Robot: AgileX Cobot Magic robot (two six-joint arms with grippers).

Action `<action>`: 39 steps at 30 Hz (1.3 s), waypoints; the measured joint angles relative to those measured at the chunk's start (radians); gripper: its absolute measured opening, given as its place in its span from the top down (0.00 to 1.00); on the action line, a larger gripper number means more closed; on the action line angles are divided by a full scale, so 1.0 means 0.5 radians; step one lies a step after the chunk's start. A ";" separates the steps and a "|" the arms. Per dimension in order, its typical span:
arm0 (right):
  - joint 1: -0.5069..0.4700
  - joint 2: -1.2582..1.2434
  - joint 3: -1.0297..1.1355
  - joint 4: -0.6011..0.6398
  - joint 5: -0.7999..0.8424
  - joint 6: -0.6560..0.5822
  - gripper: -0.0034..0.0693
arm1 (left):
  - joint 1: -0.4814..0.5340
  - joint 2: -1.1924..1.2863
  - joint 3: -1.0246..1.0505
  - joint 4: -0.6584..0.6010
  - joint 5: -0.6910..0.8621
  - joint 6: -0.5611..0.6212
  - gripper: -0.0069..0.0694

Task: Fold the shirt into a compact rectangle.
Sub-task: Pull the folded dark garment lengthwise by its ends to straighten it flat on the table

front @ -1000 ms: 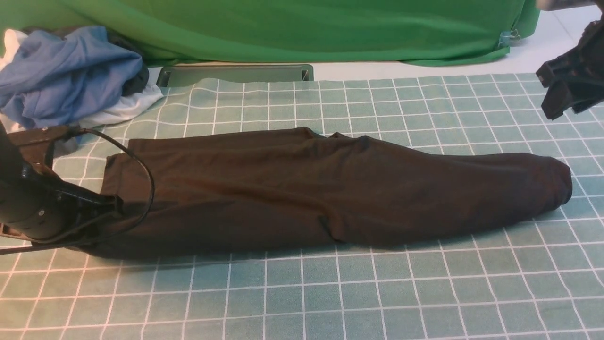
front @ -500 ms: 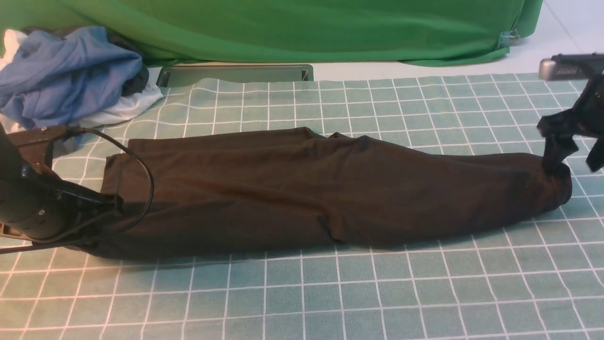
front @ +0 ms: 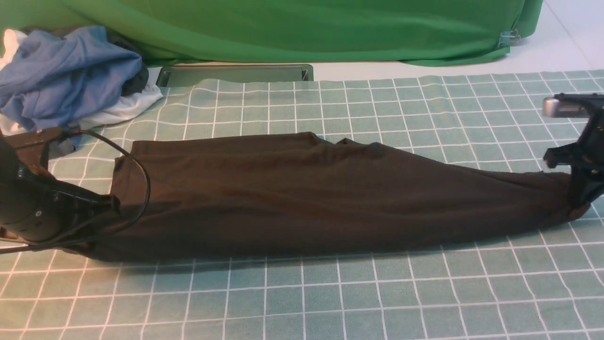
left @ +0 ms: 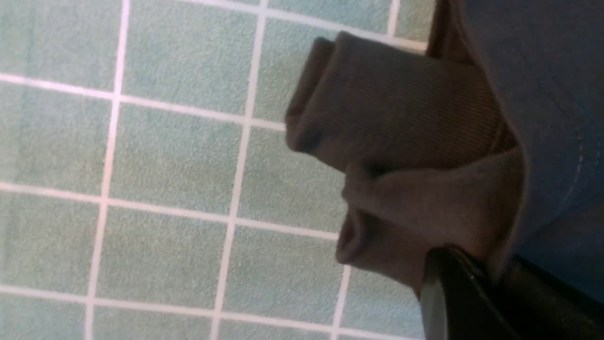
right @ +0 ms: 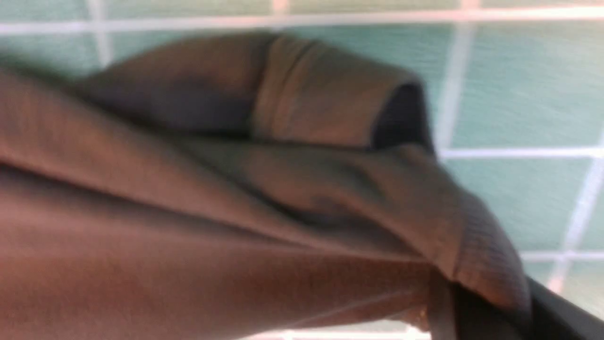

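The shirt [front: 306, 193], already narrowed to a long band, lies left to right across the middle of the checked tabletop [front: 330, 293]. The left pincer [front: 106, 210] pinches its left end and the right pincer [front: 579, 196] its right end, apparently to hold the band taut and flat for a crosswise fold.

This looks like a robot test lab, not a home. A green backdrop cloth [front: 283, 28] hangs behind, pinned with a metal clip [front: 508, 36]. A grid-printed mat [front: 377, 293] serves as the work surface. On it a shirt [front: 306, 198] stretches between the black left arm [front: 33, 208] and right arm [front: 583, 156]. Spare clothes [front: 66, 71] are heaped in one corner.
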 joint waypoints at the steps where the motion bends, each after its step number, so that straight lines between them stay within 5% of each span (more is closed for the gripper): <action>1: -0.025 -0.014 0.000 -0.015 0.002 0.005 0.88 | 0.008 0.000 0.000 0.022 0.011 -0.002 0.88; 7: -0.073 -0.034 0.000 -0.075 0.000 0.059 0.84 | 0.017 0.000 0.000 0.011 0.049 -0.004 0.89; 14: -0.037 -0.034 0.000 -0.103 -0.002 0.060 0.46 | 0.017 -0.007 -0.002 0.010 0.092 -0.009 0.85; 18: -0.001 -0.050 -0.018 -0.106 -0.004 0.072 0.25 | 0.017 -0.089 -0.151 0.022 0.240 -0.113 0.74; 29: 0.215 -0.482 -0.024 -0.108 -0.009 0.075 0.23 | -0.002 0.256 -0.910 -0.295 0.290 -0.167 0.53; 39: 0.386 -0.687 -0.037 -0.106 -0.002 0.047 0.23 | -0.144 0.888 -1.168 -0.028 0.149 -0.162 0.46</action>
